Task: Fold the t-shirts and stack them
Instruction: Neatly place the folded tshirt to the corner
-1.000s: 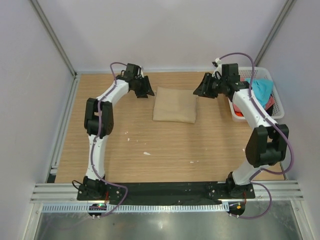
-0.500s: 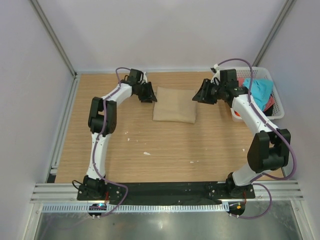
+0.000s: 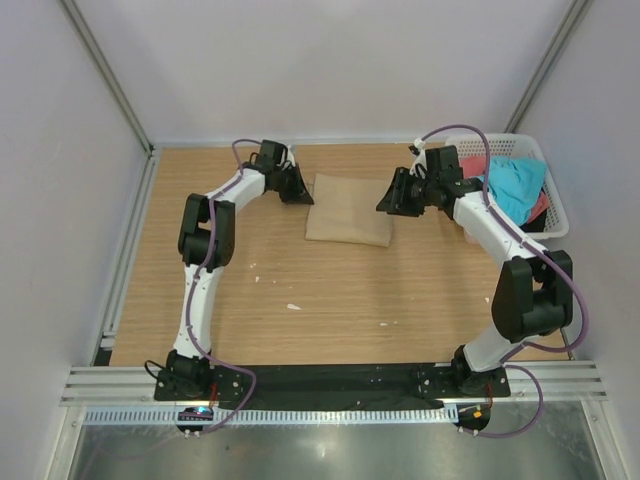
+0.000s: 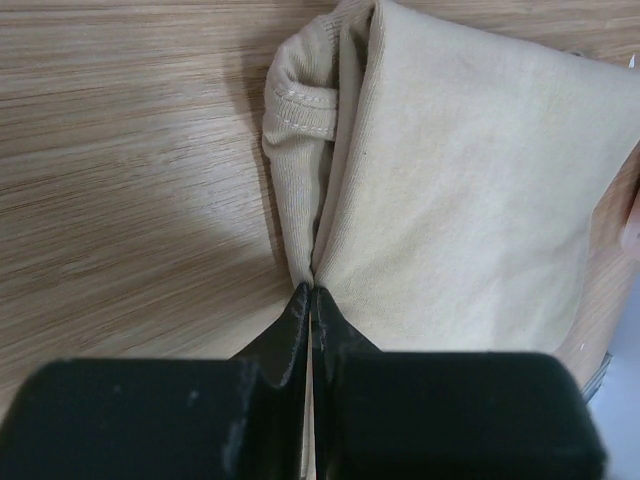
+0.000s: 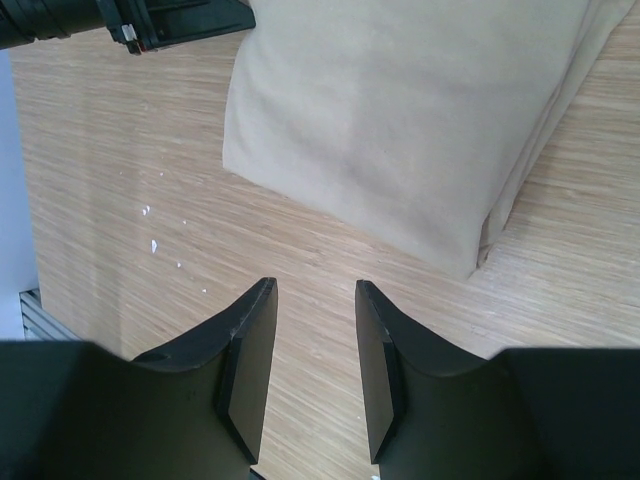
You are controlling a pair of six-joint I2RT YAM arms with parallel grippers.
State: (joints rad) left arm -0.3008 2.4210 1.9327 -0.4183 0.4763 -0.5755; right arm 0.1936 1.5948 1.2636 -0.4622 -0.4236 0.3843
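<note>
The left fingers (image 4: pixel 295 340) are pressed together with their tips against the left edge of the folded tan t-shirt (image 3: pixel 349 210) — whether cloth is caught between them cannot be told. The right fingers (image 5: pixel 248 360) are spread apart above the shirt's right edge. Since half a second ago the right arm has drawn in from the basket (image 3: pixel 555 215) toward the shirt; the left has come down to the shirt's edge.
</note>
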